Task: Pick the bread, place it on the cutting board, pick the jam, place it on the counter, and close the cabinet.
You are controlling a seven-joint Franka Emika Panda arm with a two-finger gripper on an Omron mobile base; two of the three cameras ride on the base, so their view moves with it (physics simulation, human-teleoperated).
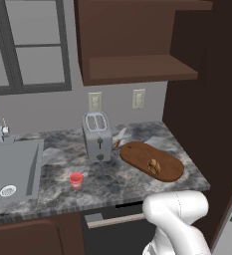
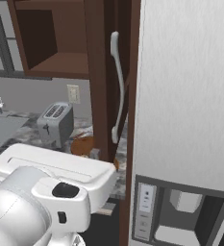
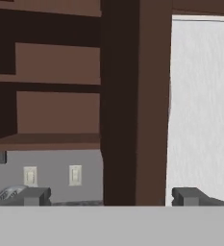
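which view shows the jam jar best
The left base view: the jam stands in plain sight on the counter, in front of the toaster and beside the sink. In the right base view the robot's own body covers that stretch of counter. The hand view faces the cabinet shelves, well above the worktop.

I'm counting one toaster (image 1: 97,135), one oval cutting board (image 1: 137,154), one bread (image 1: 153,166), one red jam jar (image 1: 76,180), two wall outlets (image 1: 94,101), one sink (image 1: 18,169).

I see the marbled counter (image 1: 137,187) carrying a toaster (image 1: 97,135), the jam (image 1: 76,180), and the cutting board (image 1: 137,155) bearing the bread (image 1: 154,166).
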